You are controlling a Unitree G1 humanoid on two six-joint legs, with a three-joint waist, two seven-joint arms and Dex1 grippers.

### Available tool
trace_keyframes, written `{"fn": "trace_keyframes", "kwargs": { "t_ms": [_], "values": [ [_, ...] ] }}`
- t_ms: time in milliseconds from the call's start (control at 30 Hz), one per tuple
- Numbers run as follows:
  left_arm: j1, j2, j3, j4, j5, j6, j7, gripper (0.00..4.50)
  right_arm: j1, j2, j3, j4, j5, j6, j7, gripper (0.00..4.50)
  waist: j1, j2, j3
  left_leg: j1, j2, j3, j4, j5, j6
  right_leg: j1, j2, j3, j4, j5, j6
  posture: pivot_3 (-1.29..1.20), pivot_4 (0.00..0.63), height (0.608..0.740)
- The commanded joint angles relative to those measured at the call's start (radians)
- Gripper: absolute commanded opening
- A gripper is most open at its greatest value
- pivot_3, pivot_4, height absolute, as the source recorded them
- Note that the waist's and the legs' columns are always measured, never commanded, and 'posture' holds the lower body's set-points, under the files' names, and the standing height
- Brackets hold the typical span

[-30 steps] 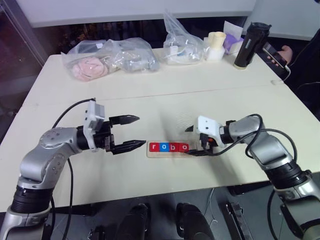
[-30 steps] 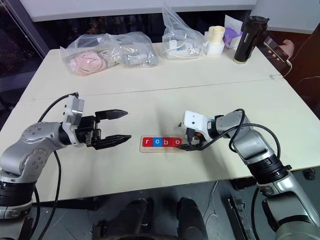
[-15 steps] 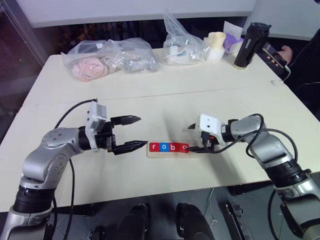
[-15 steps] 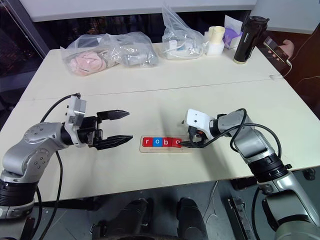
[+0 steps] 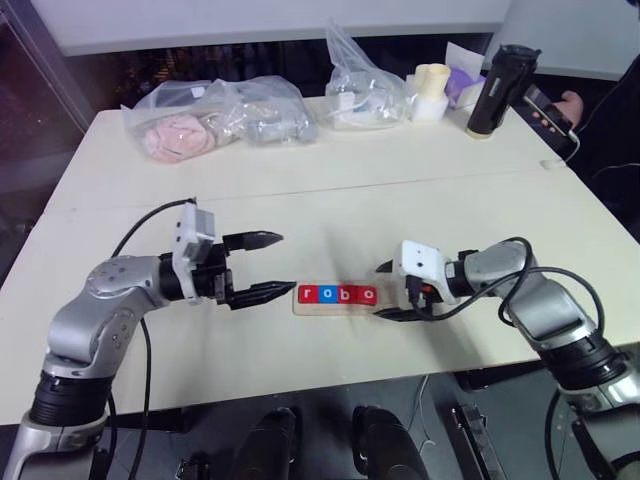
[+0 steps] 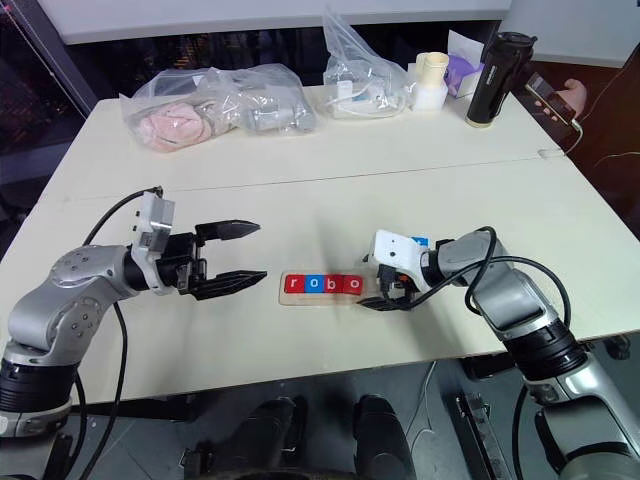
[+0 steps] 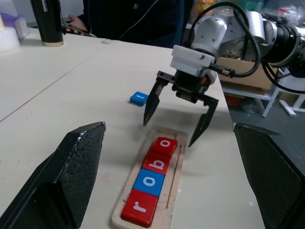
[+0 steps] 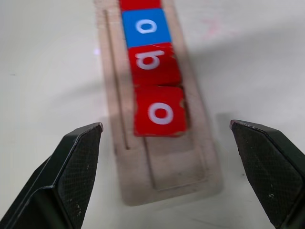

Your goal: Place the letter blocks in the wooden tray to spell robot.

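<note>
Tiles r, o, b, o sit in the long light-wood tray (image 7: 172,177). Both arms' jaws stand apart, empty. Next, I reckon: fetch the small blue square tile (image 7: 139,98) lying beyond on the worktop.

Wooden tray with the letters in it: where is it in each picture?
Left eye view: the wooden tray lies just below the picture's centre.
Right eye view: the tray lies just below centre, about midway across.
Left wrist view: the tray is in the lower middle, running away from the camera.
Right wrist view: the tray runs down the middle, bare end nearest.
Shared landmark: the red o tile, last in the row beside the empty slot.
</note>
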State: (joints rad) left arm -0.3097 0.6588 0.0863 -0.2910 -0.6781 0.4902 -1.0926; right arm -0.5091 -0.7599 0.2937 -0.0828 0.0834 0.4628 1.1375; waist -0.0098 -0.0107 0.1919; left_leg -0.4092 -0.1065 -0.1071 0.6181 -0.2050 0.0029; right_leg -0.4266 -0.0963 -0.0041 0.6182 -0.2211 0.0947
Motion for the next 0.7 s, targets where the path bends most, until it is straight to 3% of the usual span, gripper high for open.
{"fn": "trace_keyframes", "kwargs": {
  "t_ms": [33,433,700],
  "values": [
    [-0.009,0.001,0.004,-0.027,-0.003,-0.015,0.002,4.50,-0.031,0.009,-0.006,0.029,-0.017,-0.045,-0.010,4.43,0.000,0.000,0.000,0.000,0.000,0.000,0.000,0.000,0.000,0.000,0.000,0.000,0.000,0.000,0.000,0.00,0.150,0.740],
    [-0.003,-0.004,0.003,-0.030,-0.001,-0.019,0.012,4.50,-0.059,0.018,-0.019,0.038,-0.016,-0.050,-0.002,4.43,0.000,0.000,0.000,0.000,0.000,0.000,0.000,0.000,0.000,0.000,0.000,0.000,0.000,0.000,0.000,0.00,0.150,0.740],
    [-0.012,-0.014,0.000,-0.013,0.008,-0.026,0.006,4.50,-0.016,-0.053,-0.074,-0.129,0.071,0.061,0.053,4.43,0.003,0.000,0.000,0.000,0.000,0.000,0.000,0.000,0.000,0.000,0.000,0.000,0.000,0.000,0.000,0.00,0.150,0.740]
  ]
}}
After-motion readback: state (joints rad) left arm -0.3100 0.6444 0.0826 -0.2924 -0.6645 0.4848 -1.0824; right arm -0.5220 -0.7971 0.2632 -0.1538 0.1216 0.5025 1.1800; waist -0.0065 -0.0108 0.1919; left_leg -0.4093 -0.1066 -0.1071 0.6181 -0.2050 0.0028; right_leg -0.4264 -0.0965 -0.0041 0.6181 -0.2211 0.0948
